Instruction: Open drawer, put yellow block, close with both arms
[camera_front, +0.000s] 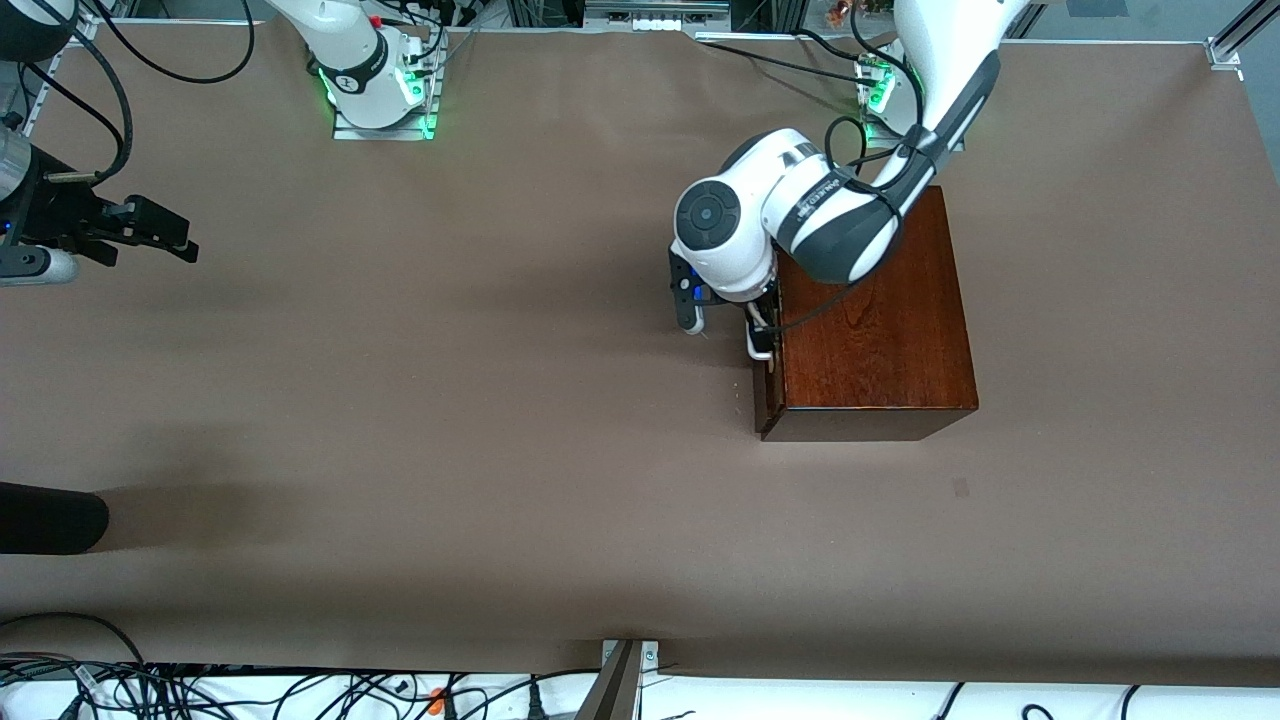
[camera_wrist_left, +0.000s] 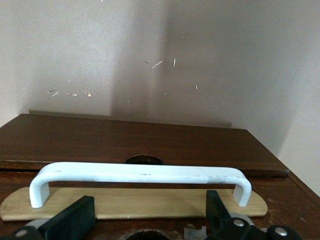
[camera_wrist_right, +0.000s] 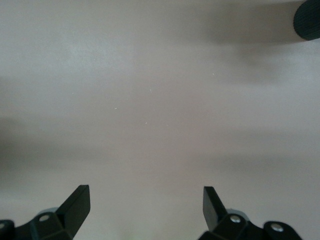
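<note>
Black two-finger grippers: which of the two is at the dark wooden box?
The left gripper, its open fingers both on one side of the white loop handle on the dark reddish-brown wooden box. The right gripper waits, open, over bare table.

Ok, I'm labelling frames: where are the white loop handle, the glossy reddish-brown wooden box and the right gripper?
white loop handle (camera_wrist_left: 140, 172), left wrist view, middle of its bar.
glossy reddish-brown wooden box (camera_front: 880, 330), front view, top panel.
right gripper (camera_wrist_right: 146, 200), right wrist view, between open fingertips.

Surface finishes on the table.
Glossy reddish-brown wooden box (camera_front: 875, 320); smooth white handle (camera_wrist_left: 140, 174) on a pale unfinished-wood plate (camera_wrist_left: 130, 202); matt brown table covering (camera_front: 450, 400); glossy white arm shells (camera_front: 760, 215); matt black fingers (camera_wrist_right: 75, 205).
</note>
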